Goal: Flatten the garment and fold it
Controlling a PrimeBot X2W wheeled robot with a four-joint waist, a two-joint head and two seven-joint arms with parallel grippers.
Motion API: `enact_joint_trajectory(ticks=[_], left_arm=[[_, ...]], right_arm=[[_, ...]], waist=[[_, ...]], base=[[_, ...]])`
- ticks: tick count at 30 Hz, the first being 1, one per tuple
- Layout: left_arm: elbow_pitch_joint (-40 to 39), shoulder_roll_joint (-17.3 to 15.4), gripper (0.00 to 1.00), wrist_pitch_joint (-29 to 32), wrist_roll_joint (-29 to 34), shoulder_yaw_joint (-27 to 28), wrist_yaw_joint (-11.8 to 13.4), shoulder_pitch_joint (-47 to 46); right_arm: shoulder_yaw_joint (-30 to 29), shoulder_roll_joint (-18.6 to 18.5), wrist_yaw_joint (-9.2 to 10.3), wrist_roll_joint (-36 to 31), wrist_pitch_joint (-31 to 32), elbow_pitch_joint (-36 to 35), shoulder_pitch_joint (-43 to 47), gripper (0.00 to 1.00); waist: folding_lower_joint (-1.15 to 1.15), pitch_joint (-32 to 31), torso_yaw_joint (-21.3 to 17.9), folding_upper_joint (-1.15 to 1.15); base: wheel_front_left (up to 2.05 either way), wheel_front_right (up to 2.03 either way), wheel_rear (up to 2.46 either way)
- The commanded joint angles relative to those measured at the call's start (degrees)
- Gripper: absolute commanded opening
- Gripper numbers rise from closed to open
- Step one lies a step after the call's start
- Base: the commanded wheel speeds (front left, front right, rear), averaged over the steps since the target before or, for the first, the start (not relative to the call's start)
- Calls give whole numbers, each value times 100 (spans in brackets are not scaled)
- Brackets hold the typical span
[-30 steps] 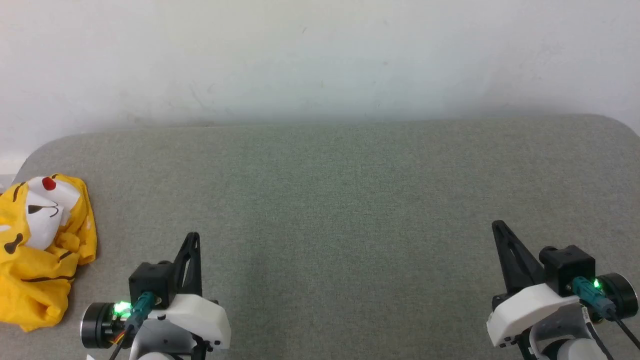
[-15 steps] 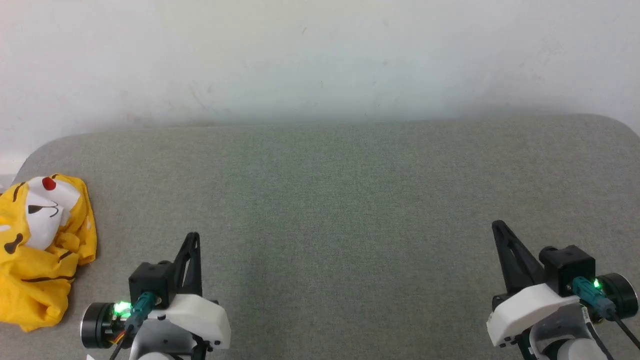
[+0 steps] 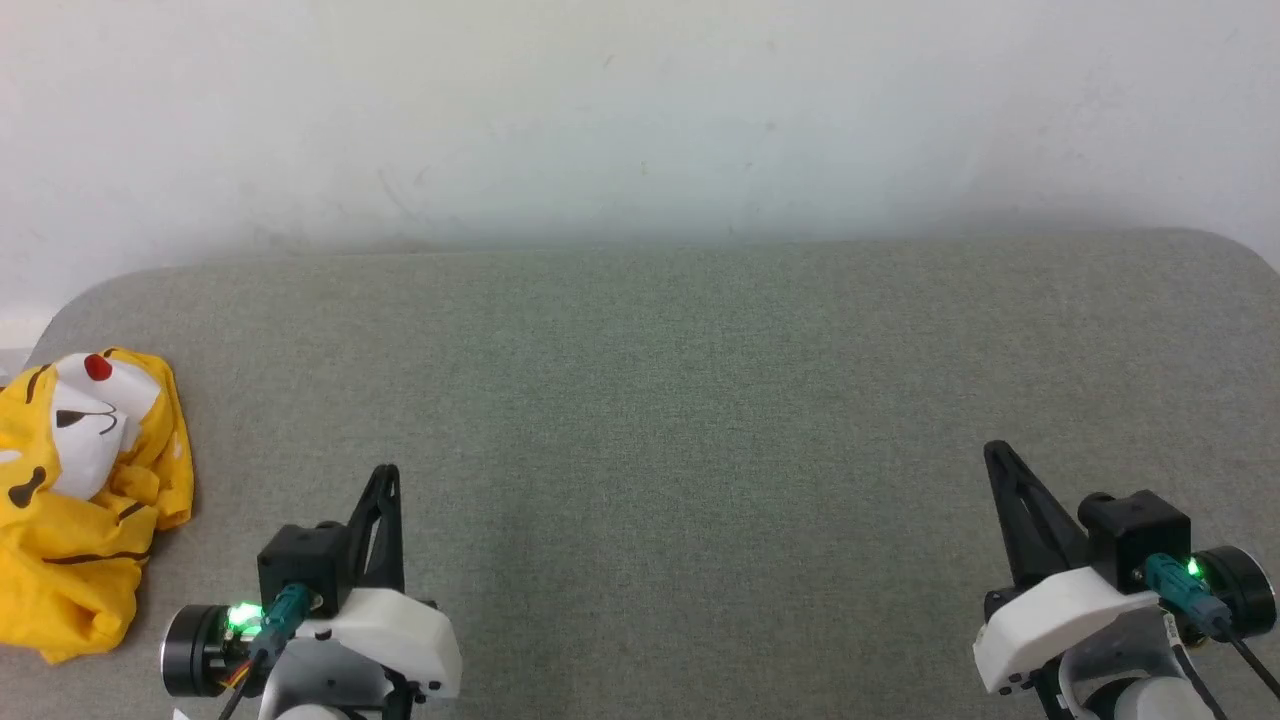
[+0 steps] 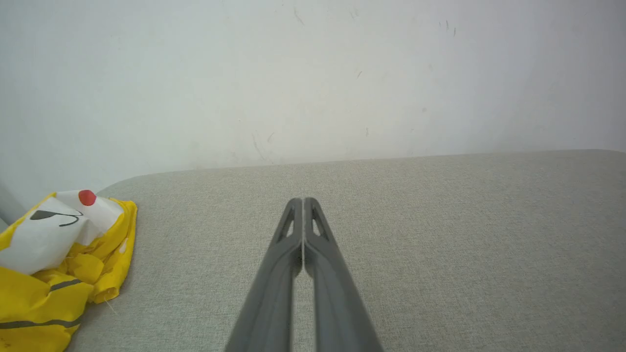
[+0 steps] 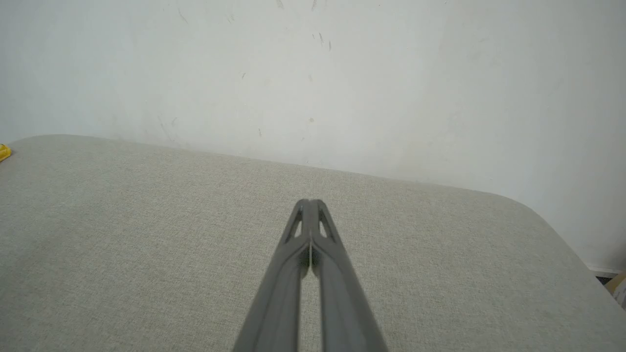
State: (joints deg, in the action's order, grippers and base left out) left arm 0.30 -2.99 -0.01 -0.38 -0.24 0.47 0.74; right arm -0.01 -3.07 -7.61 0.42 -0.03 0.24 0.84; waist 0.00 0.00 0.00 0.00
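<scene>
Both arms wear glossy white moulded wrist shells (image 3: pixel 400 635), each topped by a black boxy housing (image 3: pixel 300 560) with a teal cable plug (image 3: pixel 283 612) and green light (image 3: pixel 240 615). The left gripper (image 3: pixel 385 472) and right gripper (image 3: pixel 992 448) have slim dark tapered fingers (image 4: pixel 274 283) with cut-outs.

No readable text, label or number anywhere.

The garment (image 3: pixel 70 520), crumpled at the surface's (image 3: pixel 700 400) left edge, is running off the head view's left border; its own folds are hiding much of the printed face. At the same edge in the right wrist view, a yellow sliver (image 5: pixel 4 152) is appearing too small to identify.
</scene>
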Motion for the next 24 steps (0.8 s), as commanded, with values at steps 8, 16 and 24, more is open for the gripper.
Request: enact_joint_trajectory(ticks=[8,16,24], left_arm=[[-30,12,0,1,38,24,-47,-74],[-30,12,0,1,38,24,-47,-74],[-30,12,0,1,38,24,-47,-74]], right_arm=[[1,19,12,-42,3,-24,-84,0],[1,19,12,-42,3,-24,-84,0],[1,19,12,-42,3,-24,-84,0]], waist=[[0,0,0,0],[0,0,0,0],[0,0,0,0]], base=[[0,0,0],[0,0,0],[0,0,0]])
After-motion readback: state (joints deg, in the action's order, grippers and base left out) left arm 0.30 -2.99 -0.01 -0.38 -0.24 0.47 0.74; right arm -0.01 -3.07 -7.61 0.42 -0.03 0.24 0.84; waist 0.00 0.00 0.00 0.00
